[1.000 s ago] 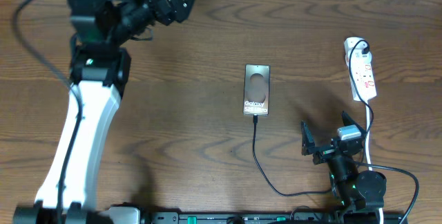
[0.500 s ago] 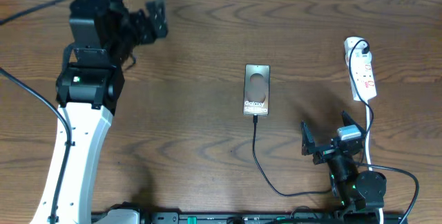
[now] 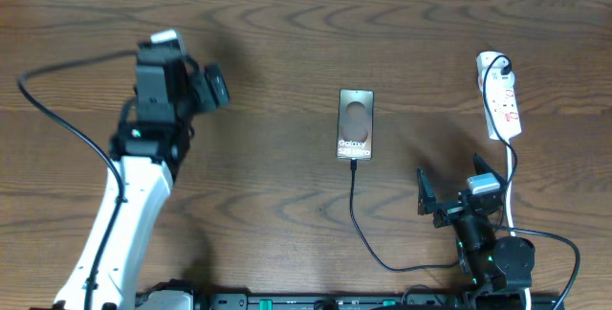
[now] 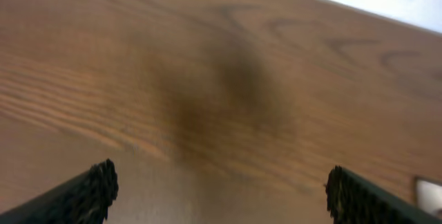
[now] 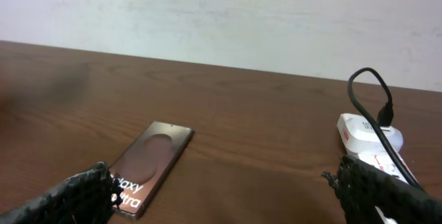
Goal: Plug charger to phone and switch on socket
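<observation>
Now charger (image 3: 352, 195) tip at phone (image 3: 355, 124) edge, black plug (image 3: 501, 62) in socket (image 3: 504, 107); both jaws spread.

Soft even light; left wrist view blurred.

1. The table (image 3: 287, 42) is dark brown wood with wavy grain lines.
2. The phone (image 3: 355, 124) has a brownish-grey screen bearing a darker oval and white lettering.
3. The charger (image 3: 353, 190) is a thin black cable.
4. The socket (image 3: 504, 104) is white with red markings; the plug (image 3: 502, 63) in it is black.
5. The left arm (image 3: 124, 214) is white below, black above.
6. The wall (image 5: 221, 16) is off-white.
</observation>
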Robot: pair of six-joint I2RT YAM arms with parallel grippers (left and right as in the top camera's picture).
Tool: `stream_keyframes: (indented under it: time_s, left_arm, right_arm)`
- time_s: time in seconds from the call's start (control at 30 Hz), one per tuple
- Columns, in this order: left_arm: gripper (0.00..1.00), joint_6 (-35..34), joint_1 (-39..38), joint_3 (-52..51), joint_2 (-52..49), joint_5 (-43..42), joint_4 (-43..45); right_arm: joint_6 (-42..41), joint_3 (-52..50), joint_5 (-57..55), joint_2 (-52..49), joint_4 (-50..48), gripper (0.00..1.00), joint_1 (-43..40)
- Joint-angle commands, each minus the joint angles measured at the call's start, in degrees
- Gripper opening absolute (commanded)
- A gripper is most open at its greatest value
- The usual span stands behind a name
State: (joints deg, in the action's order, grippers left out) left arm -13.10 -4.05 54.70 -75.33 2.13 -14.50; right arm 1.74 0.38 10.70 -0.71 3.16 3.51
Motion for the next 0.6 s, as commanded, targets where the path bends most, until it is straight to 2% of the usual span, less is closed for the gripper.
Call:
stream_keyframes:
  time_s: [0.0,0.27,0.57]
  left_arm:
    - [0.98,0.83,0.13,-10.67,3.41,1.31,7.19]
    - [0.97,0.81,0.13,-34.34,9.64,0.17,30.23]
    - [0.97,0.59,0.13,-47.78,18.56,-0.13,33.38]
  right_arm:
    - [0.02,-0.07,-0.04,0.33,0.24,0.99,0.24]
    - [0.04,-0.07,-0.04,0.33,0.24,0.99,0.24]
    - [0.04,-0.07,-0.04,0.33,0.24,0.99,0.24]
